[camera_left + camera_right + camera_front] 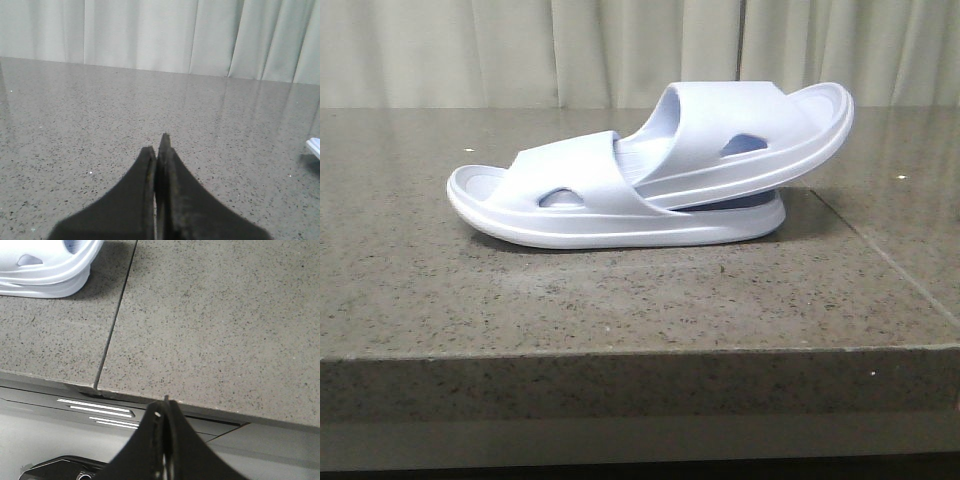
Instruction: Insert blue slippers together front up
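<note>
So the blue slippers (650, 170) look pretty much nested already. One slide lies flat on the speckled stone table (620, 300), toe end pointing toward the robot's left, and the other has its front pushed in under the first one's wide strap, with its heel end riding up at an angle on the right side. Both sit sole-down, straps up. My read is that the inserting part is done, or very nearly; all that could be left is pushing the upper one in a bit deeper if it's meant to sit flatter, and I honestly can't tell whether that's needed.

Neither arm shows up in the front view at all. The left gripper (159, 150) has its fingers pressed together with nothing between them, hanging over bare tabletop, and only a sliver of pale slipper edge peeks in at the side of its camera view, so it's well apart from the pair. The right gripper (165, 405) is also pressed together and empty, sitting out past the table's front edge, with the slippers off in the corner of its view, again well apart.
</note>
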